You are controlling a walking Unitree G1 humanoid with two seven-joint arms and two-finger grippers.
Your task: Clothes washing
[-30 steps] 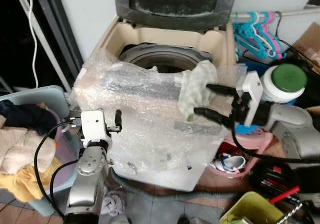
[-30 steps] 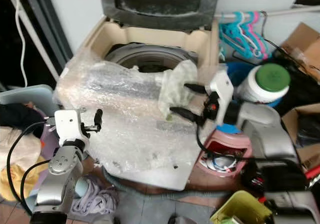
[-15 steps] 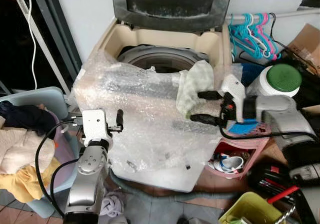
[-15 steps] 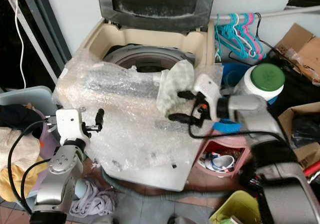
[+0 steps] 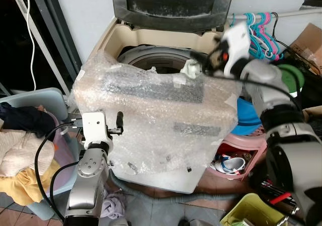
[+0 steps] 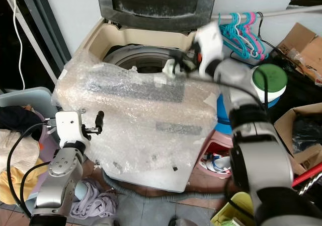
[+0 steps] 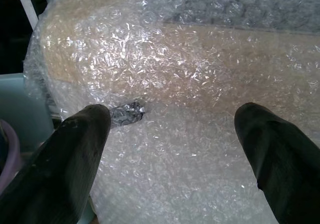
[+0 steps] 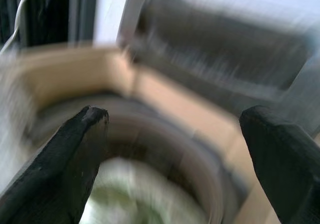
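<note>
**Cloth released over the drum**

Cluttered laundry corner: washing machine [image 5: 166, 110], bubble-wrapped, lid up. Right hand [image 5: 201, 67], a second ago beside the front panel, now hangs over the drum, fingers spread, blurred. Pale green cloth [image 8: 140, 204] lies below, apparently dropped in. Left hand [image 7: 175, 149] open, idle.

One washing machine [image 5: 166, 50] stands with its lid up, wrapped in one sheet of bubble wrap [image 5: 161, 120]. Two robot hands are in view: the left hand [image 5: 119, 121] at the machine's front, the right hand [image 5: 198, 65] over its drum, fingers spread wide in its wrist view. One pale cloth [image 5: 190, 68] shows at the drum's rim. Beside the machine are one light blue laundry basket [image 5: 50, 97], one white jar with a green lid [image 5: 291, 77], one pink basket [image 5: 241, 153], one yellow-green bin [image 5: 254, 211], and one bunch of hangers [image 5: 256, 27], too tangled to count.
</note>
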